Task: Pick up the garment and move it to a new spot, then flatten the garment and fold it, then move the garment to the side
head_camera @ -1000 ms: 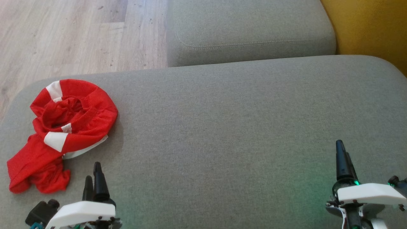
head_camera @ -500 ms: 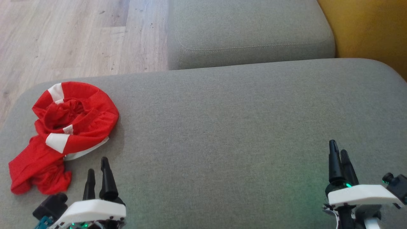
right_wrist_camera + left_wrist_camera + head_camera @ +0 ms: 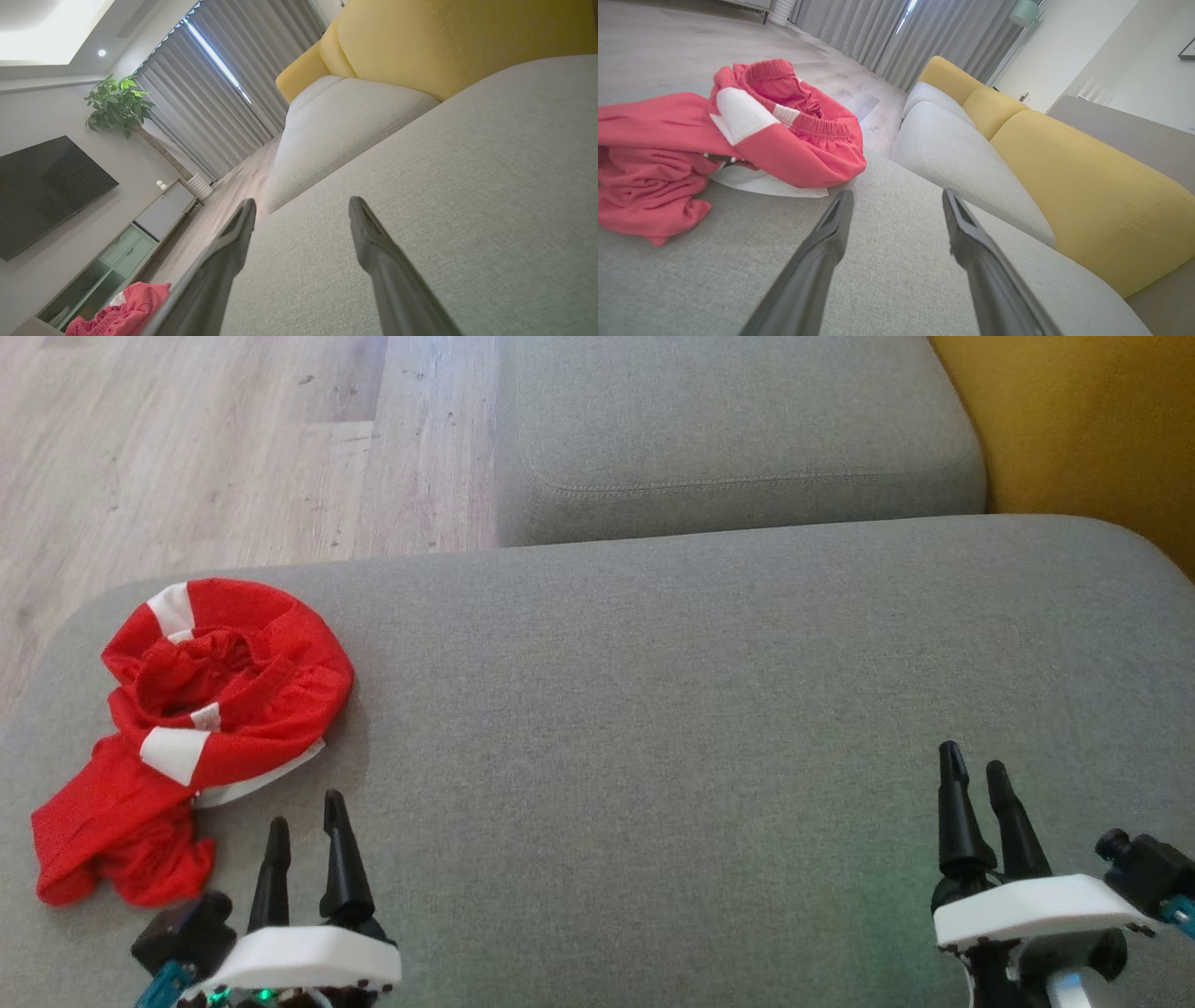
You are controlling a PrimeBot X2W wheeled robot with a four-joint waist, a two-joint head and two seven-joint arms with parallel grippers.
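A crumpled red garment (image 3: 201, 709) with white patches lies bunched at the left end of the grey sofa cushion (image 3: 653, 709). In the left wrist view the garment (image 3: 752, 135) sits just ahead and left of the fingertips. My left gripper (image 3: 306, 810) hovers open over bare cushion, a little right of and nearer than the garment, touching nothing. My right gripper (image 3: 973, 763) is open above the cushion's right part, far from the garment. In the right wrist view the garment (image 3: 121, 312) peeks in at the bottom left.
A second grey cushion (image 3: 738, 420) lies beyond the first. A yellow backrest (image 3: 1083, 420) rises at the right. Wooden floor (image 3: 187, 448) lies past the cushion's left and far edges. A TV (image 3: 42, 191), a cabinet and a plant (image 3: 117, 100) stand across the room.
Both grippers have moved forward and a little inward: the left to the right, the right to the left. The camera has shifted slightly. The garment lies as before.
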